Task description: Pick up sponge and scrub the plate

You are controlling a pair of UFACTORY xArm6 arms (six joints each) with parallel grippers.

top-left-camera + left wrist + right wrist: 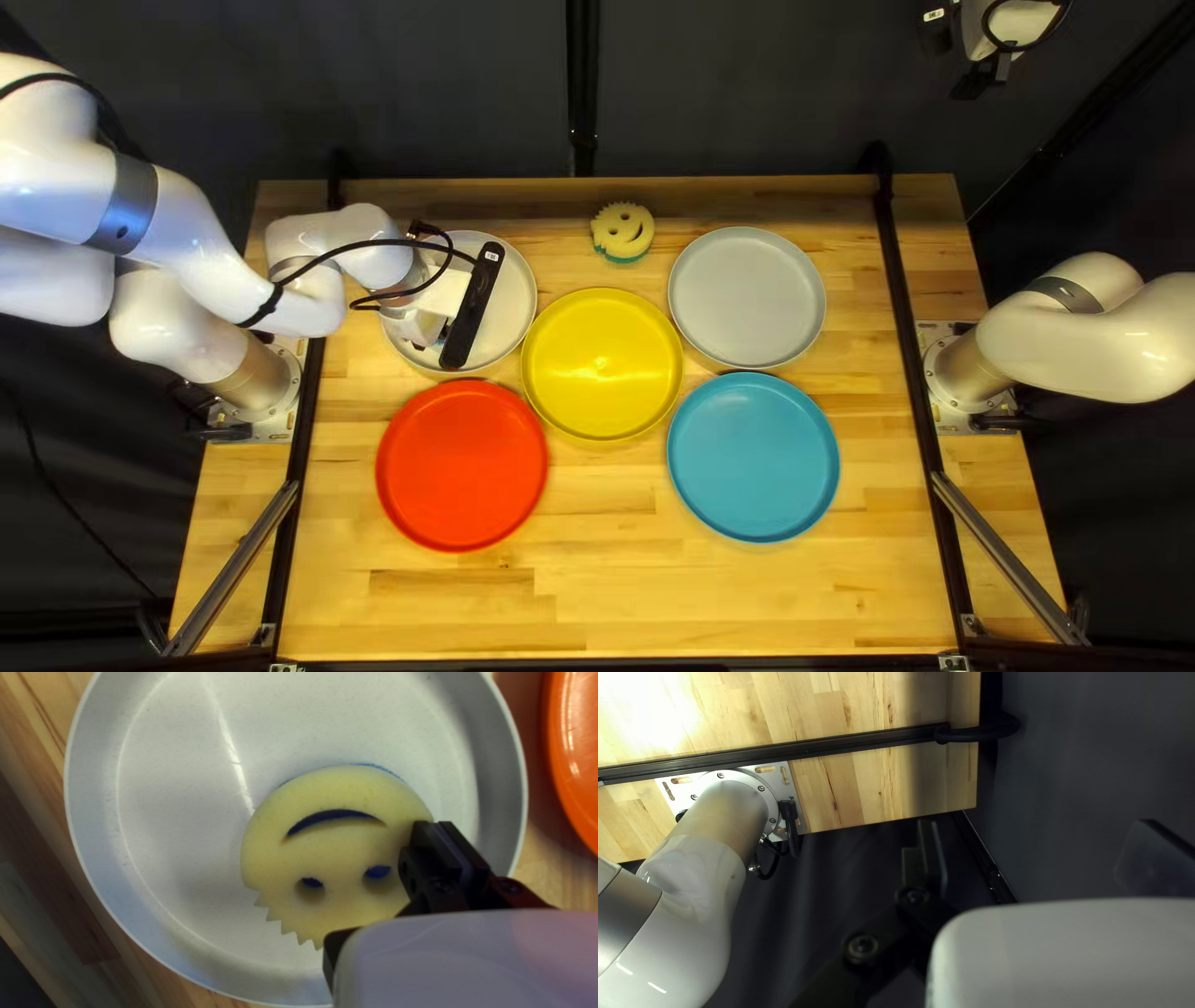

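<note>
Sponge point(336, 852) partly under left fingers point(425, 846)

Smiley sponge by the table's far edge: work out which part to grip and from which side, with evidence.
Straight down from above looks best, gripping the sponge by its smooth left and right sides in the top left view. The yellow face is up, so it seems to lie flat; its toothed edge faces far, and the yellow plate sits close on the near side.
</note>
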